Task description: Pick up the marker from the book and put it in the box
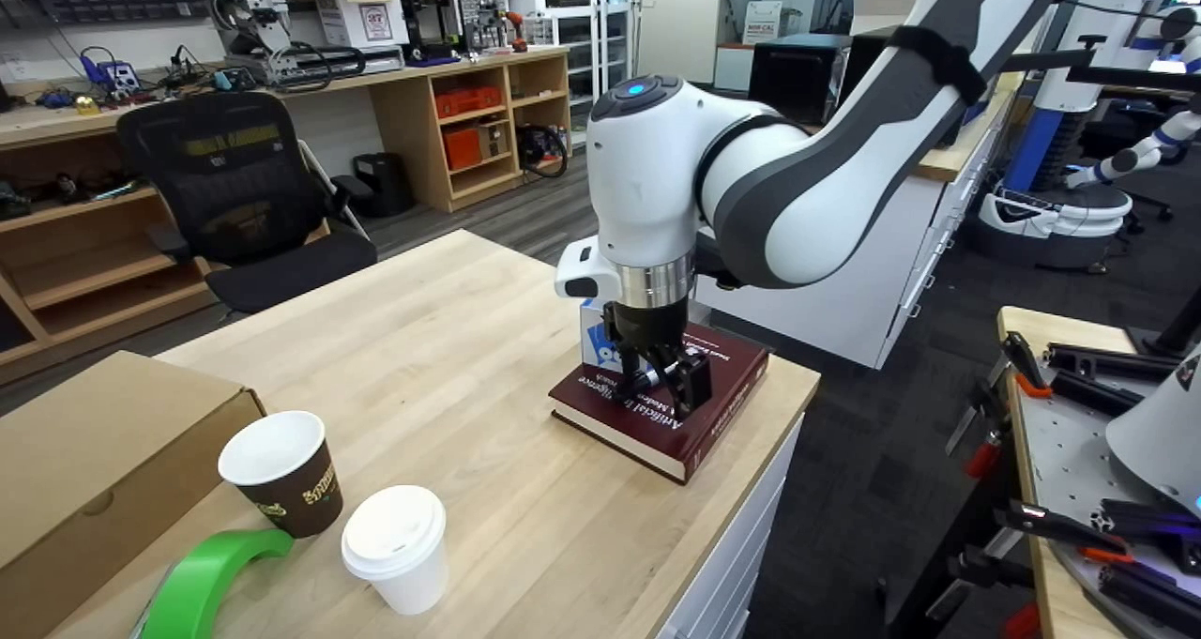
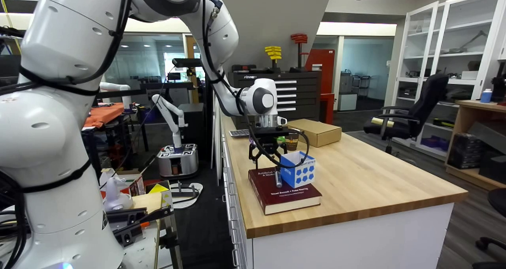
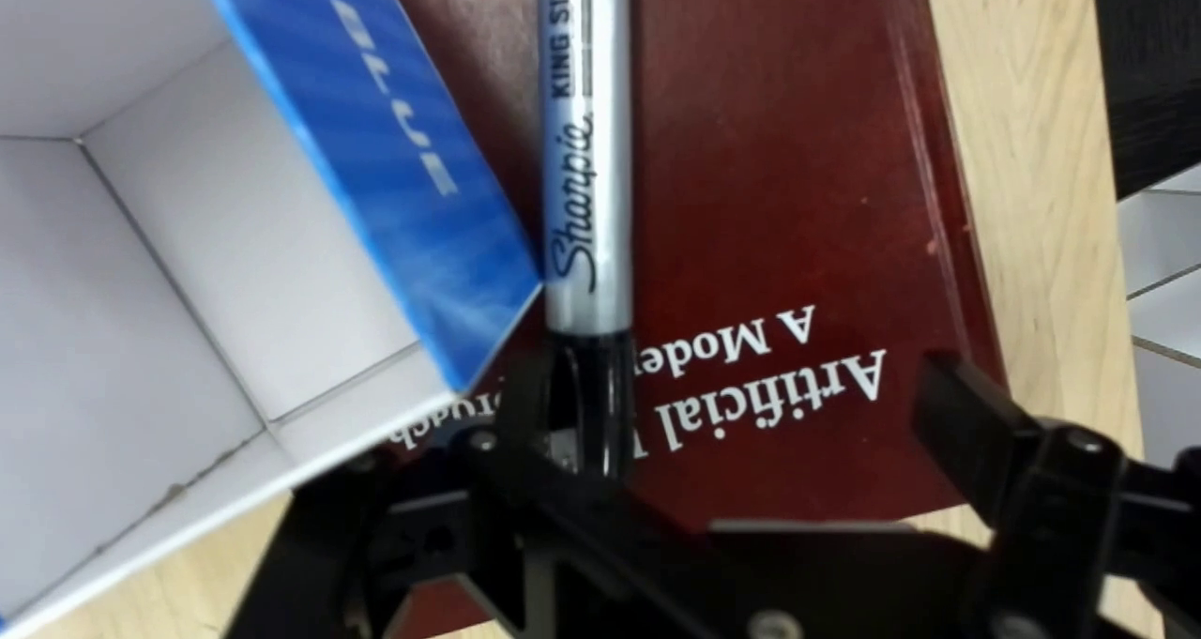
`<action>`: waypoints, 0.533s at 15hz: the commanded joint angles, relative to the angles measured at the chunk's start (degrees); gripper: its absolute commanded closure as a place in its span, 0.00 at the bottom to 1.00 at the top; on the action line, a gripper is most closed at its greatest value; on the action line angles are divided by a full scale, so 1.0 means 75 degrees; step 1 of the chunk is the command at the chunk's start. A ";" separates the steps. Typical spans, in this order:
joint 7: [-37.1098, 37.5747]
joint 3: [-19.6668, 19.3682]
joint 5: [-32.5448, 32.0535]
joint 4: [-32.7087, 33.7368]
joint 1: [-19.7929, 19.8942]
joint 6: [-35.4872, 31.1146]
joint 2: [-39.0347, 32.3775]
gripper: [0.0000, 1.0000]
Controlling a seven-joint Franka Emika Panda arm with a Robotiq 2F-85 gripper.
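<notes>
The thick maroon book (image 1: 727,367) lies flat on the table; it also shows in the other views (image 2: 272,194) (image 3: 779,198). A silver marker with a black cap (image 3: 588,179) lies on the book beside the box and shows in an exterior view (image 2: 278,178). The small blue-and-white box (image 2: 297,173) is open at the top and stands on the book; its white inside shows in the wrist view (image 3: 263,217). My gripper (image 3: 741,404) is open, low over the book. The marker's cap is between the fingers, close to the left finger in the wrist view; I cannot tell if they touch.
A large brown cardboard box (image 1: 113,451), a dark paper cup (image 1: 305,489), a white lidded cup (image 1: 399,545) and a green curved object (image 1: 202,583) are on the same table (image 1: 441,357). The table's edge runs close by the book. A cable loop (image 2: 304,142) hangs by the wrist.
</notes>
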State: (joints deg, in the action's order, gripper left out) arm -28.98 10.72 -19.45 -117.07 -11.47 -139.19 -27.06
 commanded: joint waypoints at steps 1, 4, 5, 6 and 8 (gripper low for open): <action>0.0164 0.0001 0.0006 0.0172 0.0042 0.0248 -0.0103 0.00; 0.0177 -0.0010 0.0005 0.0251 0.0052 0.0280 -0.0166 0.00; 0.0177 -0.0010 0.0009 0.0271 0.0057 0.0293 -0.0174 0.00; 0.0179 -0.0011 0.0012 0.0285 0.0062 0.0306 -0.0176 0.00; 0.0181 -0.0005 0.0030 0.0312 0.0070 0.0329 -0.0191 0.25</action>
State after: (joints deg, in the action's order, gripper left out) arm -28.67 10.67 -19.44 -116.44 -11.20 -138.78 -27.77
